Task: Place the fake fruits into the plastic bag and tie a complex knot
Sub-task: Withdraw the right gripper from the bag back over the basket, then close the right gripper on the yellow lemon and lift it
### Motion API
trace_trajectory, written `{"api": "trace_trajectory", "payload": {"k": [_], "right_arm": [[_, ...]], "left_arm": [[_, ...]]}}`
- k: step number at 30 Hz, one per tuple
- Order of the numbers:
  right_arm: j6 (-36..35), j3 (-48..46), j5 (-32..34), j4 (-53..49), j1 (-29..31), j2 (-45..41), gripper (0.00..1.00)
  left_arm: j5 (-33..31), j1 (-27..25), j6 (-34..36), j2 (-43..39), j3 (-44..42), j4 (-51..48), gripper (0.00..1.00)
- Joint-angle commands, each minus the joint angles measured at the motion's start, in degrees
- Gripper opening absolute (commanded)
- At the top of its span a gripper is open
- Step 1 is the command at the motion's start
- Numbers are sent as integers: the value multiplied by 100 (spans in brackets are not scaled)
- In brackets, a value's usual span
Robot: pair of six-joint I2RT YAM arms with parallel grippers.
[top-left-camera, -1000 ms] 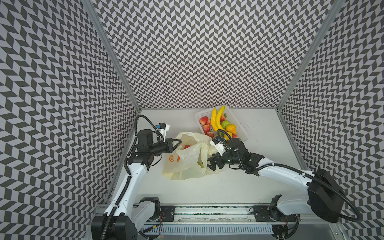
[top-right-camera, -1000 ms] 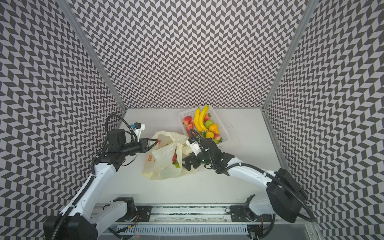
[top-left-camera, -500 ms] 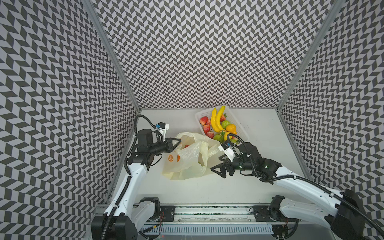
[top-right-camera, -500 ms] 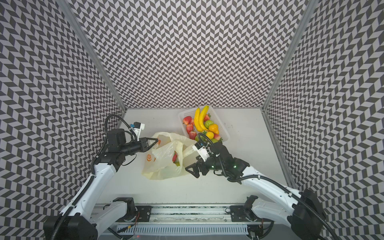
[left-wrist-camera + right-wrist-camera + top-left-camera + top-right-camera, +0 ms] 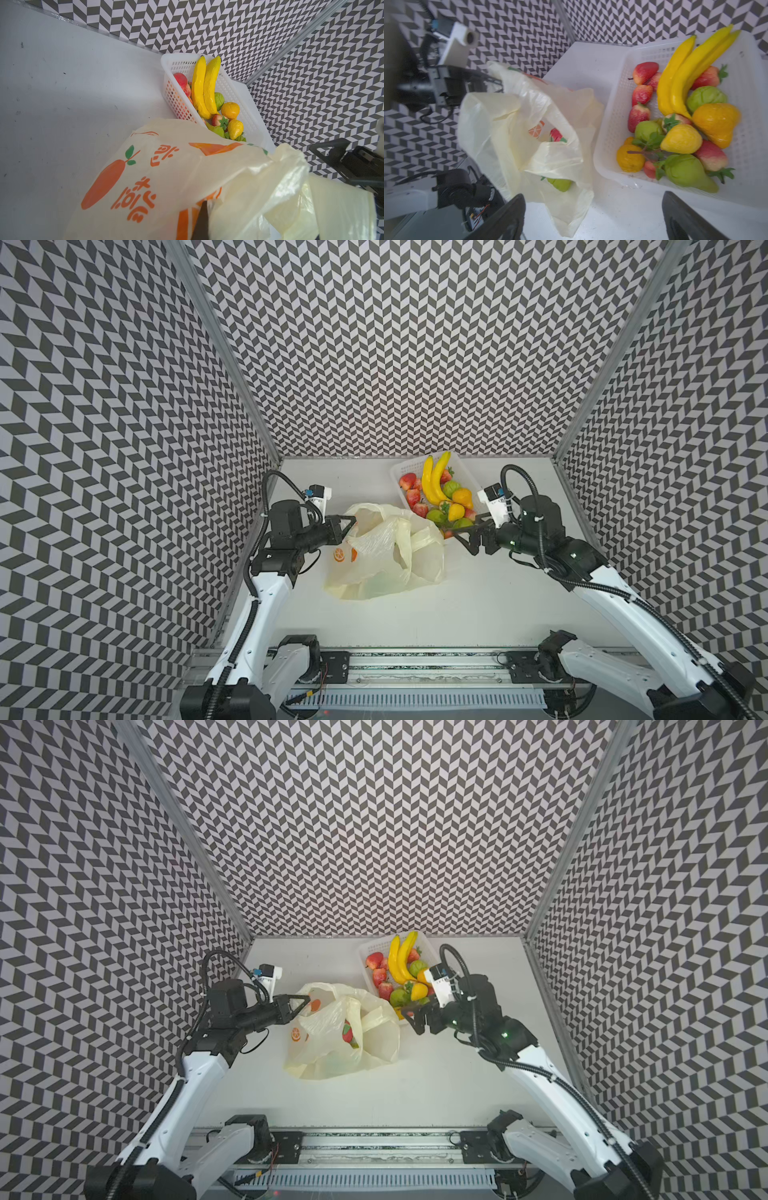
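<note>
Pale-yellow film, thin and translucent, makes up the plastic bag (image 5: 386, 560), which slumps on the table (image 5: 478, 614) just beside the white basket (image 5: 405, 466). Its mouth is propped open, and its orange print shows on the side away from the basket. The task looks to be in its early part. Through the mouth the right wrist view shows a red strawberry (image 5: 556, 134) and a green pear (image 5: 560, 185) lying inside, though the crumpled film may hide more. Most of the fake fruits (image 5: 451, 506) sit in the basket: the bananas (image 5: 432, 485), several strawberries, pears, oranges and a lemon, heaped together and glossy. The bag's handle loops (image 5: 554, 162) hang loose and untied, so the tying has not begun and should wait until the basket is emptied. The left gripper (image 5: 352, 522) is pinched tight on the bag's rim at the edge farthest from the basket, lifting that lip so the opening stays up. The right gripper (image 5: 463, 539) hangs empty with its jaws spread wide at the basket's corner nearest the bag, well placed, I judge, to reach in for another fruit.
</note>
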Motion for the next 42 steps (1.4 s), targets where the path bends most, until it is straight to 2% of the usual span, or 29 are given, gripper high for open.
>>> {"api": "trace_trajectory", "payload": {"k": [1,4,7,16,22,30,42], "right_arm": [[62,217,105,5,-233,613,100],[56,503,624,-44,-323,1235,100],[34,823,809,-72,-517,1804,99],[-150,1494,693,-136,-774,3135,97],[-203,1650,526,-28,-774,3618,94],[-190,1999,648,-42,-765,4227,88],[-136,2192,583,49,-748,4734,79]], "left_arm": [[-36,43,0,-53,17,2,0],[-4,52,11,-53,35,-7,0],[94,52,-7,-53,31,15,0],[265,52,-24,-107,-42,72,0],[392,47,-33,-62,-65,121,0],[443,43,-59,-85,-76,165,0],[456,43,2,-79,-56,127,0]]}}
